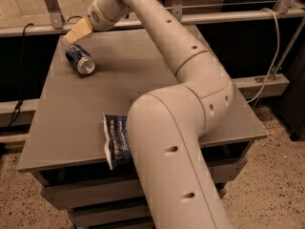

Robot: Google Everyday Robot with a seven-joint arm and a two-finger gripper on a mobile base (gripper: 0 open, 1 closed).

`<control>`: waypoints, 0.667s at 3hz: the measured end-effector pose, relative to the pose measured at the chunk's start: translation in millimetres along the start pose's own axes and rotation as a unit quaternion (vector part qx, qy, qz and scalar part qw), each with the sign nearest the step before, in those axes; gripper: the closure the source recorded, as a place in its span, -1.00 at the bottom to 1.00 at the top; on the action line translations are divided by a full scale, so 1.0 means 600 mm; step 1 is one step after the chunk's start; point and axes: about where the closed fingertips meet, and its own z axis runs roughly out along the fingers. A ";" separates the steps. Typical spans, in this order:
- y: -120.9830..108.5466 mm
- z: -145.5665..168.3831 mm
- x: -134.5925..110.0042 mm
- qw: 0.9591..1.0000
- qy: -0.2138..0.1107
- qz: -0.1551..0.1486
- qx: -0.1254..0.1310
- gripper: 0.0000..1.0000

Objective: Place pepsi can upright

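Gripper [77,31], tan-tipped claw on cream robot arm [190,75], hovers just above far end of small dark-blue metal pepsi can [80,60]; contact unclear. Claw state: cannot tell. Can lies on side near far-left corner of grey flat table [62,123], silver end toward camera. Not upright, task undone; pose reads as approach for grasp. Flat blue chip bag [116,140] near front edge, well apart from can, partly hidden by arm. Nothing between claw and can. Table edge near; roll-off risk.
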 end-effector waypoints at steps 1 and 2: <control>0.020 0.027 0.015 0.998 0.056 0.005 0.005 -1.00; 0.035 0.048 0.037 0.994 0.109 0.009 0.016 -1.00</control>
